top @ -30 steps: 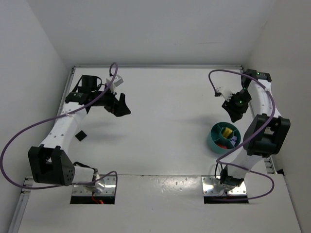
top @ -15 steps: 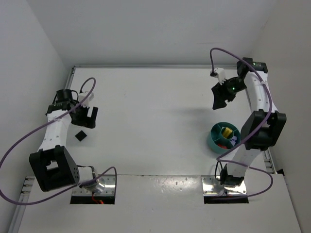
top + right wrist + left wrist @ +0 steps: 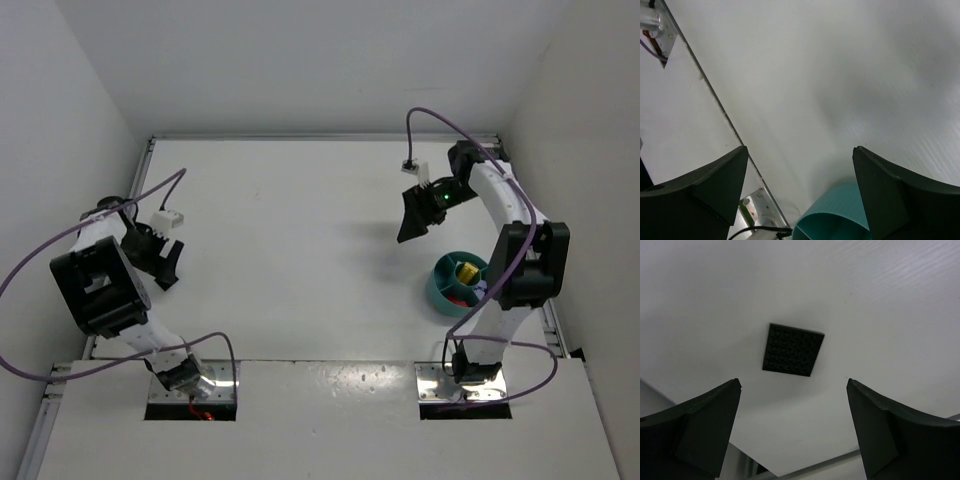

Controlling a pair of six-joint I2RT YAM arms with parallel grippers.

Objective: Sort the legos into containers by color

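Note:
A flat black lego lies on the white table, just ahead of my left gripper, whose jaws stand wide open and empty. From above, the left gripper hangs at the table's left edge and covers that brick. The teal bowl sits at the right, its containers holding yellow, red and lavender legos. My right gripper hovers up and left of the bowl, open and empty. In the right wrist view the right gripper is open with the bowl's teal wall below it.
White walls close in the table on three sides. A metal rail runs along the left edge and shows as a grey strip close under my left fingers. Purple cables loop off both arms. Mounting plates sit at the near edge.
The left arm swung back and down to the left edge, over the black lego. The right arm moved left, away from above the bowl, and its jaws widened.

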